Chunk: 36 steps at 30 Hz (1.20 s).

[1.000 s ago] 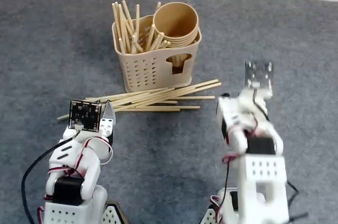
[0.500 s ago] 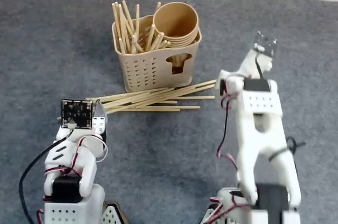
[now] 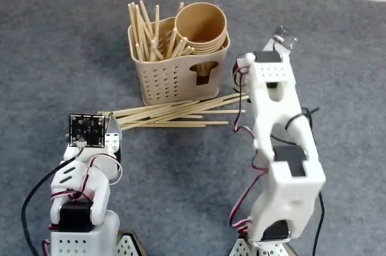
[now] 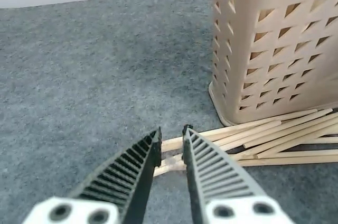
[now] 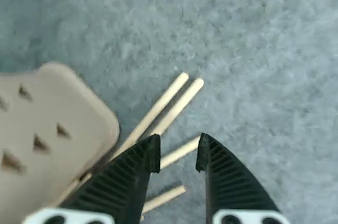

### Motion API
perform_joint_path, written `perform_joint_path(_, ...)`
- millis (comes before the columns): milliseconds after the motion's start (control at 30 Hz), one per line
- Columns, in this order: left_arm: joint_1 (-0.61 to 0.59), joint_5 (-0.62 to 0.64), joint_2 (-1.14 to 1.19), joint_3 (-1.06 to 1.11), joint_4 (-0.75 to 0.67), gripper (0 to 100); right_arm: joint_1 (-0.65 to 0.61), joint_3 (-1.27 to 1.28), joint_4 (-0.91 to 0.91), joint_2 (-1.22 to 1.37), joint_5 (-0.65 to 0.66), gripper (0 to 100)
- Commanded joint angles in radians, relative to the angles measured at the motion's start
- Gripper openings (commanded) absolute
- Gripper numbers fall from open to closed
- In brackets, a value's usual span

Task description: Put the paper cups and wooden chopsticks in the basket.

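High view puts the basket (image 3: 175,81) near the far edge of the table (image 3: 60,38), about midway along it. A stack of paper cups (image 3: 202,23) sits nested in its right part. The standing chopsticks (image 3: 145,26) lean in a bunch in its left part. The loose chopsticks (image 3: 175,114) lie flat in a fan on the table, just in front of the basket's near wall.

My left pincer (image 4: 171,131) is held well above the table at the left end of that fan. Its two toothed fingers are a narrow gap apart with nothing between them, and the stick ends lie just past the tips. The basket's perforated wall (image 4: 274,49) rises beyond them.

My right arm (image 3: 271,87) stretches out to the right side of the basket. My right pincer (image 5: 178,145) points down over the right end of the loose chopsticks (image 5: 174,100), beside the basket's corner (image 5: 47,113). Its fingers are spread and grip nothing, and one stick end shows through the gap.
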Motion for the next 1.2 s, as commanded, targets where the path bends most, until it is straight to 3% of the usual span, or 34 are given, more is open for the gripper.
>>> perform_joint_path(0, -0.01, -0.006, -0.008, -0.001, -0.02, 8, -0.013, -0.173, 0.071, 0.068, -0.058, 12.4)
perform_joint_path(500, -0.005, -0.006, -0.008, 0.007, -0.023, 8, -0.013, -0.556, 0.206, 0.406, -0.061, 12.4)
perform_joint_path(733, -0.005, -0.006, -0.008, 0.007, -0.023, 8, -0.012, -0.581, 0.209, 0.49, -0.058, 12.4)
perform_joint_path(1167, -0.01, -0.006, -0.008, 0.007, -0.023, 8, 0.025, -0.624, 0.437, 0.503, -0.06, 9.9)
